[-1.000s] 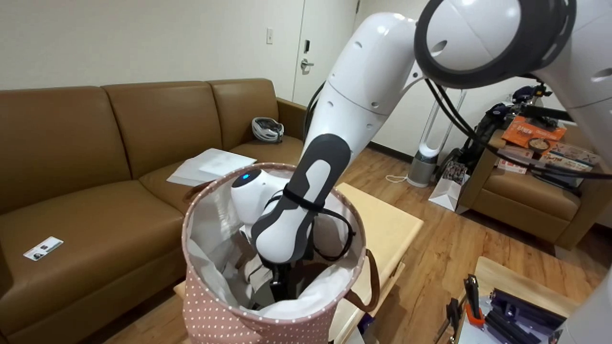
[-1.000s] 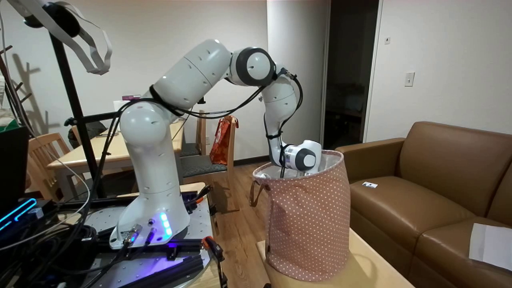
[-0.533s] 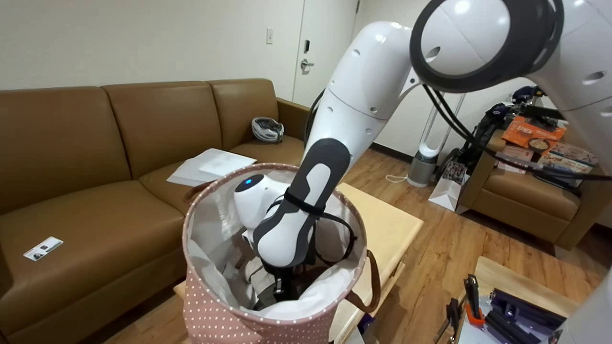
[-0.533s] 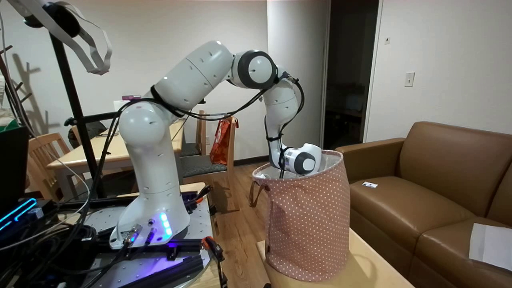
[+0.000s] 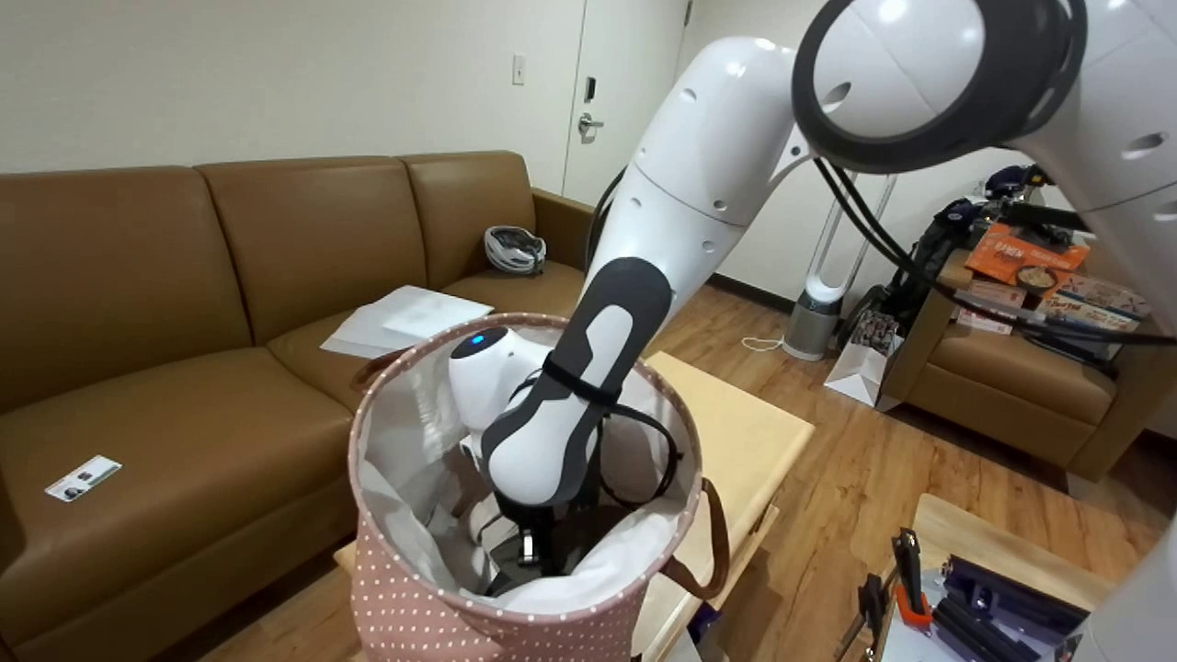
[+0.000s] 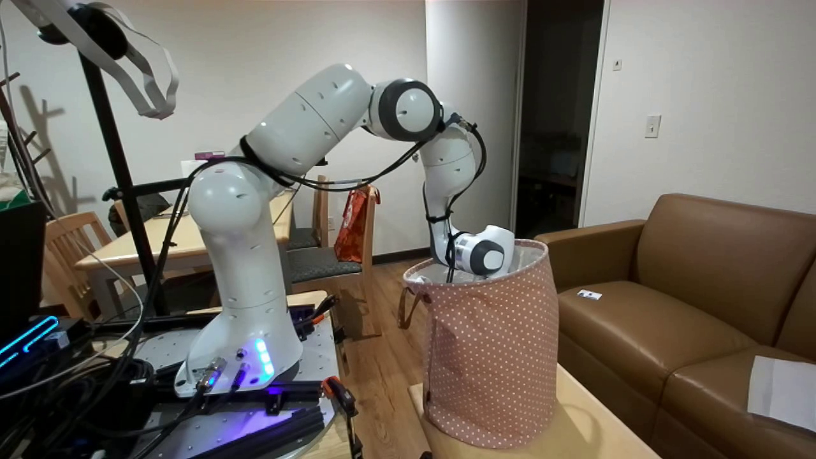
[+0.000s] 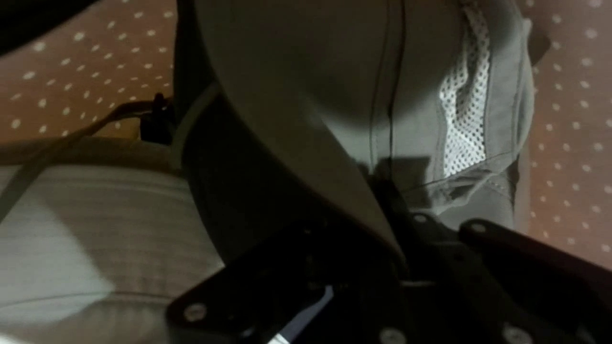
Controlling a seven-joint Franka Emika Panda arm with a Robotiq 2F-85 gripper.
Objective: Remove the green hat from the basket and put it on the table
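Our black two-finger gripper (image 7: 361, 224) looks clamped on one edge of the floppy grey-olive cloth hat (image 7: 330, 81), centre frame in the wrist view, inside the round pink white-dotted fabric basket (image 5: 423, 611); held so thinly, it could slip as we lift, or drag the beige cloth item (image 7: 138, 210) crowding lower left

the pale wood table (image 5: 728, 418) bears the pink basket (image 6: 491, 363), seemingly near an edge.

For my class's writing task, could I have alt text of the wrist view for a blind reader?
An olive hat with white mesh fills the middle, its brim running down among dark jaws; whether they grip it is unclear. Tan cloth lies lower left; the dotted basket wall shows at either side.
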